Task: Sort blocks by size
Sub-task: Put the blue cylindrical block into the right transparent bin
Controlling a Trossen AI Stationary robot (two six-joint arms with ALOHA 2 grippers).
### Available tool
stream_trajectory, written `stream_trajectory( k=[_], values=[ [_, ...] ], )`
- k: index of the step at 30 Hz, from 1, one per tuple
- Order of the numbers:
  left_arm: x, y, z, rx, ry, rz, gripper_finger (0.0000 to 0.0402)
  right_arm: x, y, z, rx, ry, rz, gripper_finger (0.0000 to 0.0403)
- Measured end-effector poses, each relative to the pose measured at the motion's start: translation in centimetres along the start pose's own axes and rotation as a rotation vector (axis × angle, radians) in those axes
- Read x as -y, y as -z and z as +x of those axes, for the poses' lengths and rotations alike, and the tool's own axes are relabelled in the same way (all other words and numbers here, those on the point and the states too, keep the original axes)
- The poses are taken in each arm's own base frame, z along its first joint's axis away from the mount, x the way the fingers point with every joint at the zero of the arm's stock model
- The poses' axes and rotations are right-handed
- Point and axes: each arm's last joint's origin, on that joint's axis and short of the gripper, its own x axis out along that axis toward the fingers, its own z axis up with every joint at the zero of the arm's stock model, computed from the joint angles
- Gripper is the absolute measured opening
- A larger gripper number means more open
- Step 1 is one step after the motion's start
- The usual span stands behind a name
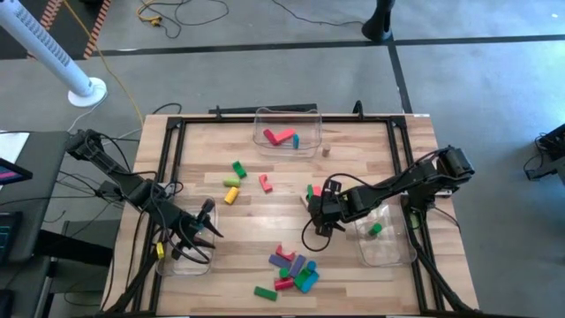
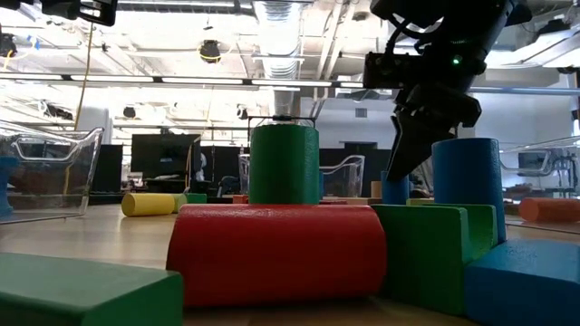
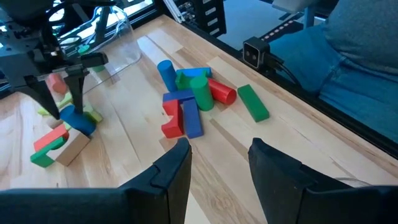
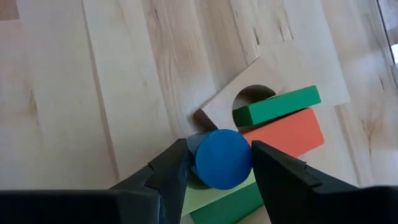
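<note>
Wooden table (image 1: pixel 212 256) with scattered blocks and clear bins.
Block cluster (image 1: pixel 290 269) lies near the front edge; yellow and green blocks (image 1: pixel 233 181) at centre-left; bins at far centre (image 1: pixel 286 130), left (image 1: pixel 181 261) and right (image 1: pixel 388 243).

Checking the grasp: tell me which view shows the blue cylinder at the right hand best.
The right wrist view: the blue cylinder fills the gap in the right hand. The left wrist view shows it small under that hand; the high view hides it; the low view is unclear.

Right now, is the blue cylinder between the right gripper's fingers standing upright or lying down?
Upright: the right wrist view shows the blue cylinder's round end face between the right gripper's fingers, which point down at the table.
</note>
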Motion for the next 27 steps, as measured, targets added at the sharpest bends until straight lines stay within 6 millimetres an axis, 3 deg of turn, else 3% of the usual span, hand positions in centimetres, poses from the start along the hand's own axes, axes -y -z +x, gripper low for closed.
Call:
stream_trajectory(
  k=[10, 27],
  values=[
    [-0.04, 0.0, 0.0, -0.002, -0.01, 0.001, 0.0153, -0.05, 0.02, 0.0, -0.007, -0.018, 0.0, 0.0169],
    [-0.09, -0.07, 0.01, 0.004, -0.026, 0.009, 0.0153, -0.8, -0.12, -0.61, -0.015, -0.066, -0.036, 0.0169]
  ],
)
